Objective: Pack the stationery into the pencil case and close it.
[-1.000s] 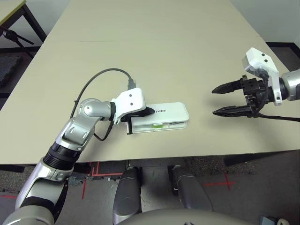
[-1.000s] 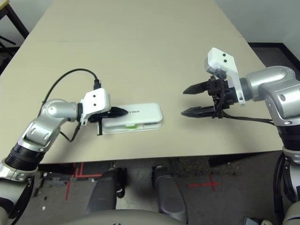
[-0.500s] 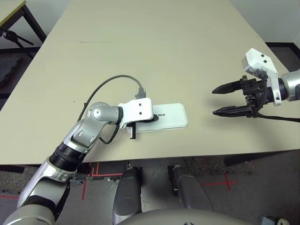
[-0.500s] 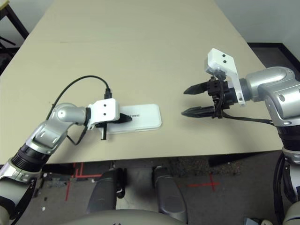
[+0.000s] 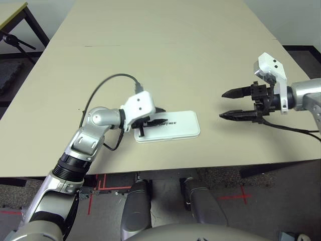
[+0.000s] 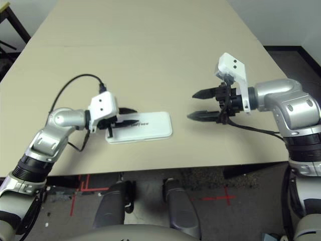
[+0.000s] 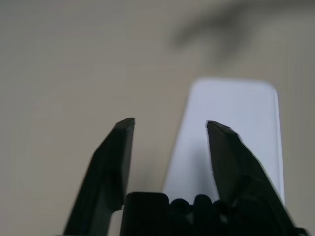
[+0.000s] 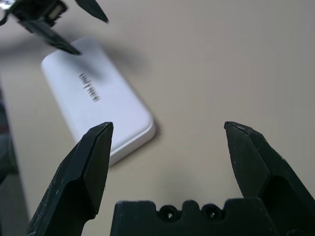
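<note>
The pencil case (image 5: pixel 173 124) lies flat with its lid down near the table's front edge, white with black lettering on top. The stationery is hidden. My left gripper (image 5: pixel 155 116) hovers open over the case's left end, one finger above the lid and one beside its far edge; in the left wrist view (image 7: pixel 170 125) the white lid (image 7: pixel 236 113) lies under one finger. My right gripper (image 5: pixel 222 104) stands open to the right of the case, apart from it, pointing at it. The right wrist view (image 8: pixel 167 127) shows the case (image 8: pixel 98 93) and the left gripper (image 8: pixel 64 29) beyond.
A black cable (image 5: pixel 108 81) loops from my left wrist over the table. The tabletop (image 5: pixel 165 45) stretches far behind the case. Its front edge (image 5: pixel 200 165) runs close below the case. A dark stand (image 5: pixel 15 37) is off the table's left side.
The case's lid went from ajar to fully down. My left gripper opened and drew back to the case's left end. My right gripper shifted slightly left toward the case.
</note>
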Controlling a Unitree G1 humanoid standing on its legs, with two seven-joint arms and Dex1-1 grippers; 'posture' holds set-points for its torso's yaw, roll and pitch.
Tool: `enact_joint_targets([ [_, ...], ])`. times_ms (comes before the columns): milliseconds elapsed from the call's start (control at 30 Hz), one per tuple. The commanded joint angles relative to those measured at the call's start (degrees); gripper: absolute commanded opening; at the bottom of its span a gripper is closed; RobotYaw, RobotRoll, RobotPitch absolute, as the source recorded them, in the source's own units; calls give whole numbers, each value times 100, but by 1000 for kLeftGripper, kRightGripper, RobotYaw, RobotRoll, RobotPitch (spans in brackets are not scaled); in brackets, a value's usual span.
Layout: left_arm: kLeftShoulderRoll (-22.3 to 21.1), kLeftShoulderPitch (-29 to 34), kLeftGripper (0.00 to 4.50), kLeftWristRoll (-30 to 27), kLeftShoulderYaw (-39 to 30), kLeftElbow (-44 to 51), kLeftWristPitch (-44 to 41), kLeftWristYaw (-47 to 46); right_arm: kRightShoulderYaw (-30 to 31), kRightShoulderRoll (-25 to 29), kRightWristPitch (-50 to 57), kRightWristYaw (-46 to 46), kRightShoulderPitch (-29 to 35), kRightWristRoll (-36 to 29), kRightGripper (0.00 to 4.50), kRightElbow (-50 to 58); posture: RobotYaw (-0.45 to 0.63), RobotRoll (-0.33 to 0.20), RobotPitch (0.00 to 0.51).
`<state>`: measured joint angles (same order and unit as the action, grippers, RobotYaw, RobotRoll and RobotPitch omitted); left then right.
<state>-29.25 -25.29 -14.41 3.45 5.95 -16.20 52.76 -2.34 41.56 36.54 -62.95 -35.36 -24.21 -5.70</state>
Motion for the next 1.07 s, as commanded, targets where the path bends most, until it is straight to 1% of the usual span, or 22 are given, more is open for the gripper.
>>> enact_joint_targets([
  [33,243,-19,4398,-516,-794,-368,-281,-628,-543,-456,-500,952,-46,77,4500,-542,-65,0,170],
  [133,401,-247,4461,-599,-1459,-1083,-164,-1331,-912,-895,-1116,1784,-189,231,4500,-1193,-57,0,173],
  [267,350,-541,4461,-390,-2006,-2037,299,-2122,-1329,-1235,-1982,2840,-397,463,4500,-2132,-49,0,174],
  [400,258,-692,4461,-233,-2356,-2652,783,-2775,-1669,-1295,-3126,4051,-620,830,4500,-3256,-42,0,177],
  [500,210,-752,4461,-172,-2566,-3033,1062,-3225,-1865,-1195,-3819,4677,-769,965,4500,-4052,-40,0,177],
  [567,181,-756,4461,-140,-2662,-3212,1226,-3448,-1924,-1137,-4151,4900,-810,1024,4500,-4402,-39,0,178],
  [700,145,-731,4461,-119,-2769,-3408,1438,-3749,-1963,-1102,-4475,5070,-879,1037,4500,-4802,-41,0,181],
  [1067,148,-625,4461,-49,-2676,-3395,1599,-3931,-1855,-1185,-4599,4937,-884,1037,4500,-4913,-39,0,183],
])
